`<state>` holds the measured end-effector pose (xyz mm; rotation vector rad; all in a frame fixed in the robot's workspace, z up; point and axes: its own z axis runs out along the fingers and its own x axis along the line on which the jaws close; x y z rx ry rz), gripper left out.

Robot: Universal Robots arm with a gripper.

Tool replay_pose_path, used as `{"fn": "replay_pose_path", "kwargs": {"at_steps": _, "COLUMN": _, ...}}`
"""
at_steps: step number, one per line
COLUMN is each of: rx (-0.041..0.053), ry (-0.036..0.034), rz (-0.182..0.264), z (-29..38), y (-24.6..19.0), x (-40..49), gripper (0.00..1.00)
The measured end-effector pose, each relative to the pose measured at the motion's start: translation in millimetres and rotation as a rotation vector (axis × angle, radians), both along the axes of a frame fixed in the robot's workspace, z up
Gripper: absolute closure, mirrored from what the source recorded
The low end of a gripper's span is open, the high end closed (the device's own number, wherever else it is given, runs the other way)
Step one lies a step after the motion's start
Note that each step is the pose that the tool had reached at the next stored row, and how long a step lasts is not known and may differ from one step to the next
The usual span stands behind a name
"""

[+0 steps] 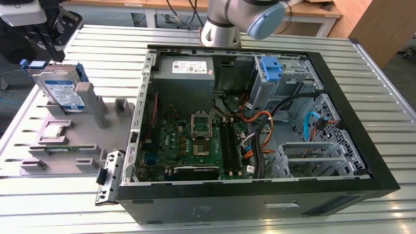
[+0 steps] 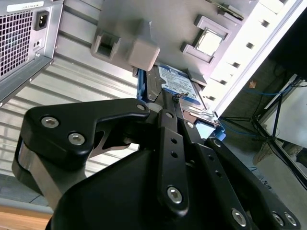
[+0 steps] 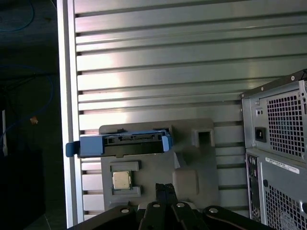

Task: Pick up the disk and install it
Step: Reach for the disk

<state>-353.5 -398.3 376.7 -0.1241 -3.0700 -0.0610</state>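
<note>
The disk [image 1: 62, 90] is a silver drive with a blue-and-white label in a bright blue carrier. It stands on edge in a slot of the grey fixture [image 1: 78, 141] at the exterior view's left. In the first wrist view the disk [image 3: 124, 143] appears edge-on as a blue bar. My gripper [image 3: 165, 188] hangs above the fixture, apart from the disk, with its black fingers pressed together and nothing between them. In the second wrist view the gripper [image 2: 168, 98] tip lines up near the disk [image 2: 177, 84].
The open computer case [image 1: 364, 146] lies on the slatted metal table [image 1: 390, 97], with the motherboard, cables and a drive cage inside. A bare blue bracket [image 1: 270, 68] sits in the case's far corner. A small grey chip [image 1: 53, 130] rests on the fixture.
</note>
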Motion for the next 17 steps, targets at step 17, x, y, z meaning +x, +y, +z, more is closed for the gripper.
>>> {"fn": "replay_pose_path", "kwargs": {"at_steps": 17, "rx": 0.0000, "ry": 0.0001, "rz": 0.000, "z": -0.3, "y": 0.0, "x": -4.8, "gripper": 0.89}}
